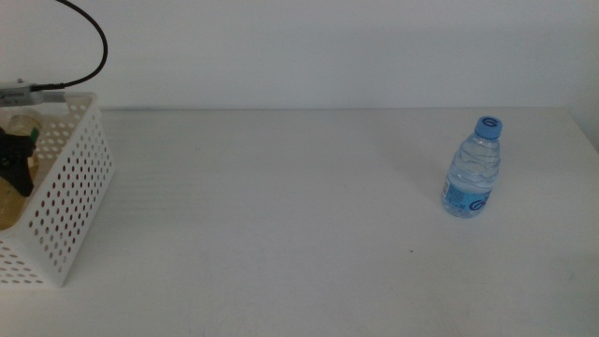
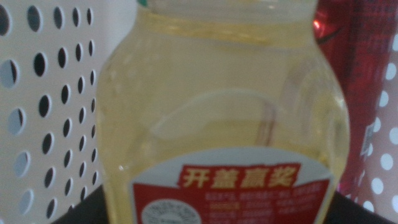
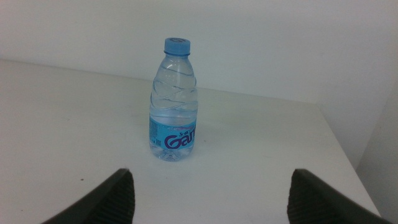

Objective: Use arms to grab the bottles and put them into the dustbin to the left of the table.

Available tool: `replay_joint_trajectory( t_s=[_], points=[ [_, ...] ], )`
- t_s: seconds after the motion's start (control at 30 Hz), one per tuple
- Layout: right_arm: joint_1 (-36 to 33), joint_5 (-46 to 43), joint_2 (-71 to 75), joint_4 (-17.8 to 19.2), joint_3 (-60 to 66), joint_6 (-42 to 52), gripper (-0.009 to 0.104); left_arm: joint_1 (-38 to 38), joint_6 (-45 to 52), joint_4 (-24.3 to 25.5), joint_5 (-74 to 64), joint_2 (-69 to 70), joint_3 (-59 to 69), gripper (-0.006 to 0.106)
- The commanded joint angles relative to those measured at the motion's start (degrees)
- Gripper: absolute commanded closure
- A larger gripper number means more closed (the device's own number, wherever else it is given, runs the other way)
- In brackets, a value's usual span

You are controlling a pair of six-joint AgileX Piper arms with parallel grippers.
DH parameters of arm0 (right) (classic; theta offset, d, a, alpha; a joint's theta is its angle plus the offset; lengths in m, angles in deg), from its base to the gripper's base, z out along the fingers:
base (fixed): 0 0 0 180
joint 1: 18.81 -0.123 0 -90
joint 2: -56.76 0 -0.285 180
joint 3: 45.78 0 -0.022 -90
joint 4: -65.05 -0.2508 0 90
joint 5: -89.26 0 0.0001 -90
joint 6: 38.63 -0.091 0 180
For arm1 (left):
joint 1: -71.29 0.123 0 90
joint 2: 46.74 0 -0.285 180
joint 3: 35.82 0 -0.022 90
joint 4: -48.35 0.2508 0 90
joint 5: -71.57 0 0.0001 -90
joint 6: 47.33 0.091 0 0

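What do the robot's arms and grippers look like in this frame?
The left gripper is black and sits under a white housing with a looping black cable. The right gripper has two dark fingers with a finely textured matte surface. No markings show.

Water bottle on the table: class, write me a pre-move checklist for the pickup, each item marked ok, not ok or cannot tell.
1. Water bottle stands upright, blue cap on: ok.
2. Table around it free of things in the way: ok.
3. Right gripper open wide, with the bottle ahead of its jaws: ok.
4. Right gripper at the bottle: not ok, apart from it.
5. Juice bottle inside the dustbin, beside the red can: ok.
6. Left gripper has let go of the juice bottle: cannot tell.
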Motion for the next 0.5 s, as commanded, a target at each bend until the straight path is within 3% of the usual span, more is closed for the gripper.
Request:
replay_joint_trajectory(
  t_s=[0.0, 0.3, 0.47],
  points=[
    [0.4, -4.7, 1.6, 0.3, -0.5, 0.2, 0.031, -0.1, -0.3, -1.9, -4.4, 4.1, -2.1, 0.068],
    [0.4, -4.7, 1.6, 0.3, -0.5, 0.2, 0.031, -0.1, -3.1, -2.1, -3.7, 4.9, -2.2, 0.01],
    [0.4, -4.7, 1.6, 0.3, -0.5, 0.2, 0.031, -1.0, -5.7, -2.7, -3.8, 7.0, -2.3, 0.01]
  ],
)
